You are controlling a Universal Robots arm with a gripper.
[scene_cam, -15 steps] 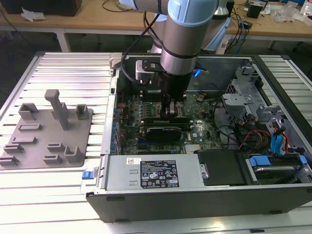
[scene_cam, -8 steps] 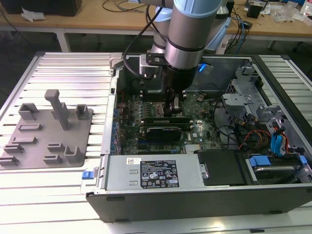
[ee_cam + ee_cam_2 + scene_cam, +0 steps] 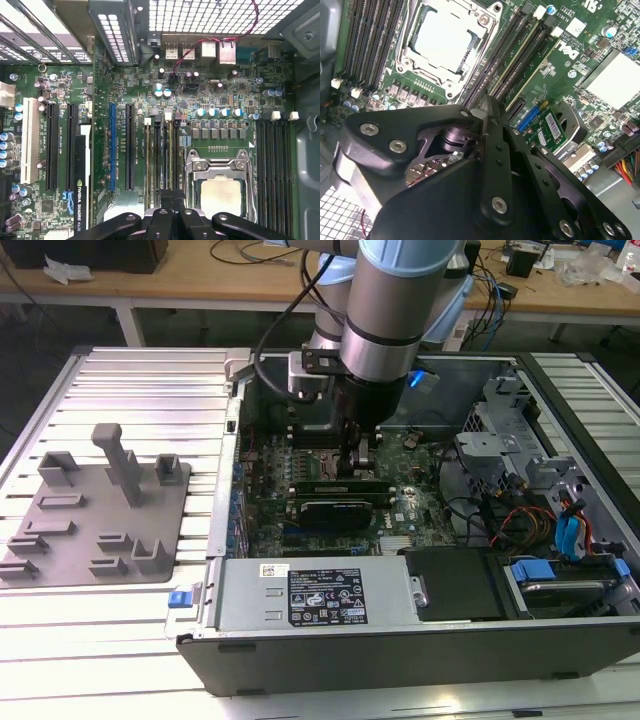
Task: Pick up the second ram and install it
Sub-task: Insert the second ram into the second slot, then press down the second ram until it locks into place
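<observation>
Inside the open computer case (image 3: pixel 400 640), the gripper (image 3: pixel 362 458) sits low over the green motherboard (image 3: pixel 220 85) — fingers closed, holding nothing — beside the metal CPU socket (image 3: pixel 447 42).

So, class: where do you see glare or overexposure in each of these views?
Exterior view: the ribbed metal table is washed out near the front. Second wrist view: the CPU socket glares white. First wrist view: the rear vent grille is blown out.
</observation>
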